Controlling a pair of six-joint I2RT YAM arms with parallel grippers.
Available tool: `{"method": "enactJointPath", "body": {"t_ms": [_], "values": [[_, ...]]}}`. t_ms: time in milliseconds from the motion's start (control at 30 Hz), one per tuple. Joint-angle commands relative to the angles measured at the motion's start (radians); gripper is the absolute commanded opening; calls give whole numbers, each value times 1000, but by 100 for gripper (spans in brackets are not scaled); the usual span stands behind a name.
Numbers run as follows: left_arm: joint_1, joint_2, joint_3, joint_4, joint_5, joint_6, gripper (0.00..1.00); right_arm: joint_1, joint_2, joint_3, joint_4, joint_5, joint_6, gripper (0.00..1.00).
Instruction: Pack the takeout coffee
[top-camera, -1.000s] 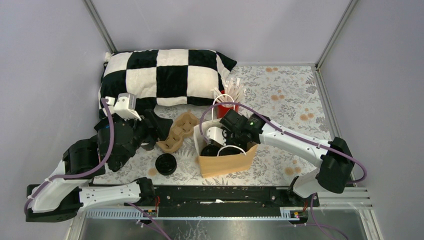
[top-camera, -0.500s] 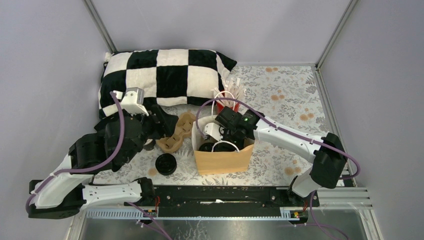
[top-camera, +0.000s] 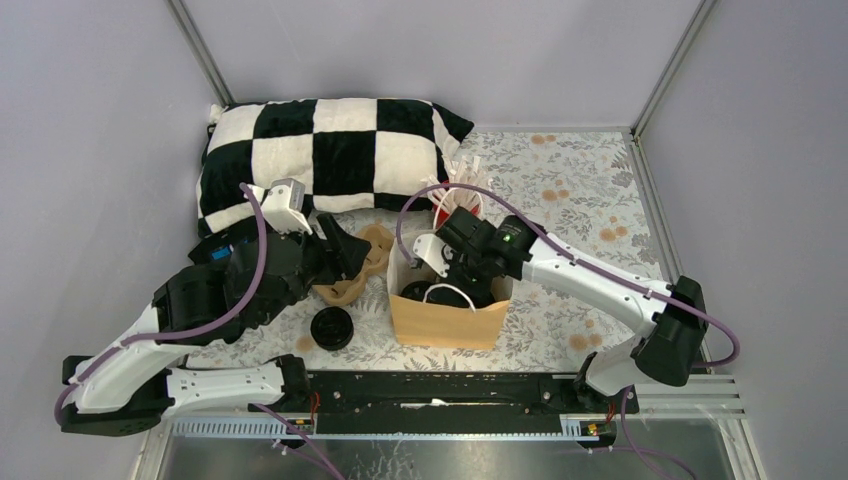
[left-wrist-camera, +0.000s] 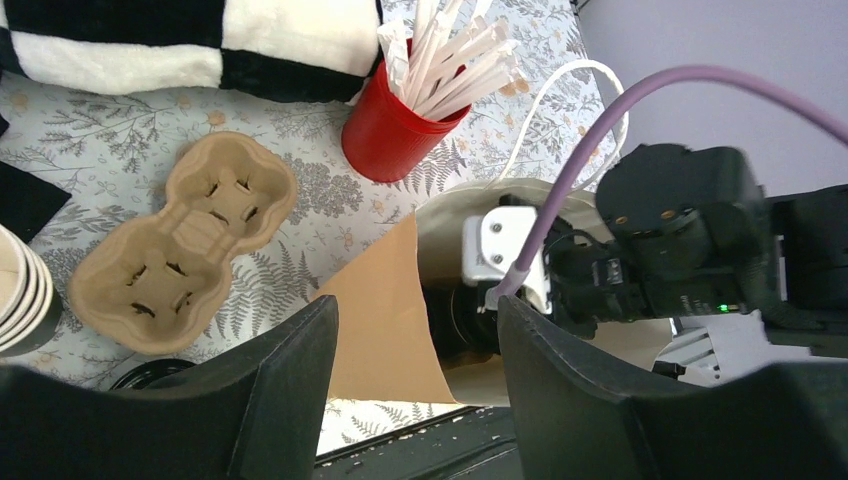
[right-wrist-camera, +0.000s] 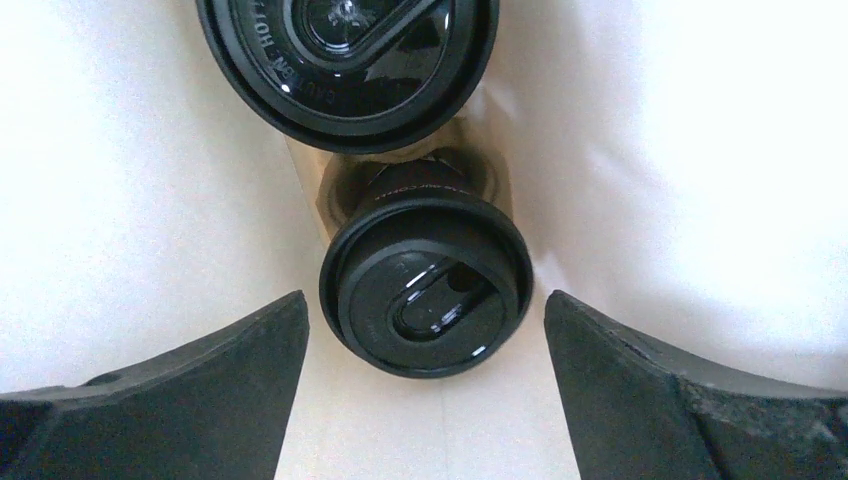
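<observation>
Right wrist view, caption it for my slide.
Open right end effector over two lidded coffee cups inside the paper bag.

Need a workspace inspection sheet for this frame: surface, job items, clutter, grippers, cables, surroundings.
Surface: floral tablecloth, lying flat.
Job's things: near cup and far cup, both lidded, lids up, inside the paper bag.
Clutter: cup carrier, empty; red cup of wrapped straws; lid stack; lidless cup stack; checkered pillow.
Grippers: left gripper open, empty; right gripper open inside the bag, straddling the near cup, not touching.
Cables: left cable along its arm; right cable loops above the bag.
Surroundings: grey walls, metal frame.
</observation>
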Motion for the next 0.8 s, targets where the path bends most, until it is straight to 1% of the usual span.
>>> {"method": "enactJointPath", "body": {"t_ms": [0, 67, 100, 167, 267, 433, 500, 600, 667, 767], "values": [[-1, 6, 3, 38, 17, -29, 63, 8, -36, 119, -52, 53, 75, 90], [0, 12, 6, 38, 16, -25, 63, 10, -23, 161, -80, 60, 101, 89], [-1, 15, 8, 38, 16, -23, 63, 12, -20, 179, -91, 66, 112, 90], [0, 21, 10, 39, 17, -22, 63, 21, -18, 212, -107, 99, 136, 96], [-1, 26, 4, 47, 23, -20, 63, 31, -31, 248, -124, 131, 163, 99], [0, 33, -3, 56, 28, -20, 62, 33, -39, 358, -178, 161, 198, 100], [0, 37, -3, 56, 27, -19, 62, 33, -42, 421, -195, 198, 220, 100], [-1, 38, -1, 56, 21, -22, 63, 33, -42, 546, -192, 269, 264, 100], [0, 33, -1, 55, 15, -29, 63, 33, -37, 635, -167, 351, 312, 100], [0, 24, -5, 55, 6, -44, 63, 31, -37, 715, -65, 510, 400, 100]]}}
